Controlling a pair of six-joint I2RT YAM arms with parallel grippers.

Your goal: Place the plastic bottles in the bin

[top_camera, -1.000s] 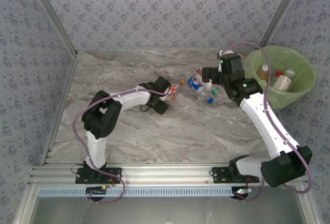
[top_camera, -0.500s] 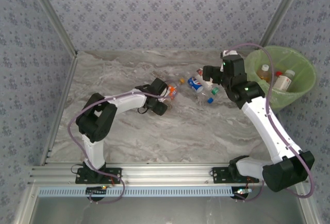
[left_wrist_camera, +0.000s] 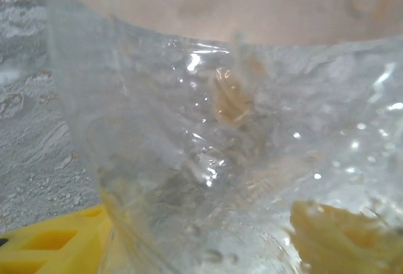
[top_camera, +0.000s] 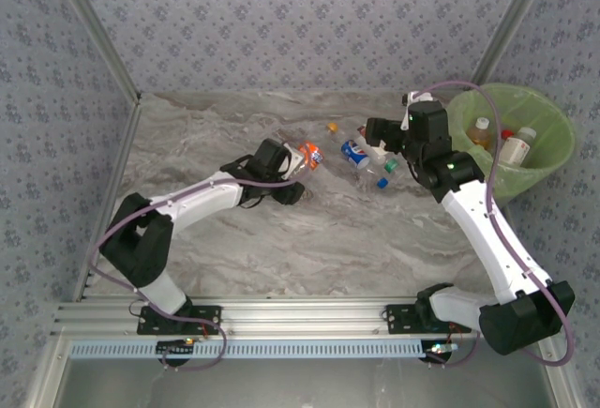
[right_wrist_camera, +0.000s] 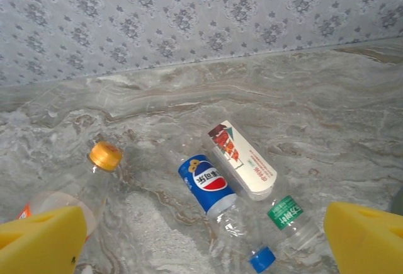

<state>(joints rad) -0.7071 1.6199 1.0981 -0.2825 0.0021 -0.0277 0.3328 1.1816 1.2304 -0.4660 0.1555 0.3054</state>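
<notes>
Top external view: the left gripper (top_camera: 284, 160) reaches out over the middle of the marble table (top_camera: 309, 249). It is closed on the orange-label bottle (top_camera: 310, 154). This bottle is clear and crinkly, with an orange label and an orange cap. Its long side runs from 7 o'clock to 1 o'clock. The cap points to 1 o'clock, away from the arms. In the left wrist view the clear plastic sits right up against the camera, and a yellow finger pad (left_wrist_camera: 50, 249) shows at 7 o'clock beside it.

At 3 o'clock from that bottle, three more lie close together on the table. In the right wrist view the blue-label bottle (right_wrist_camera: 206, 184) is clear, and its blue cap points to 5 o'clock. The white-label bottle (right_wrist_camera: 242, 160) has red print and lies just beside it, along the same line. The green-label bottle (right_wrist_camera: 288, 214) is clear and lies at the white one's lower end.

The right gripper (right_wrist_camera: 201, 236) hangs above these three. Its yellow pads are wide apart and it holds nothing.

The bin (top_camera: 525, 91) stands at the table's 3 o'clock side. It is round with a light-green bag. A few bottles inside (top_camera: 515, 148) lean together.
</notes>
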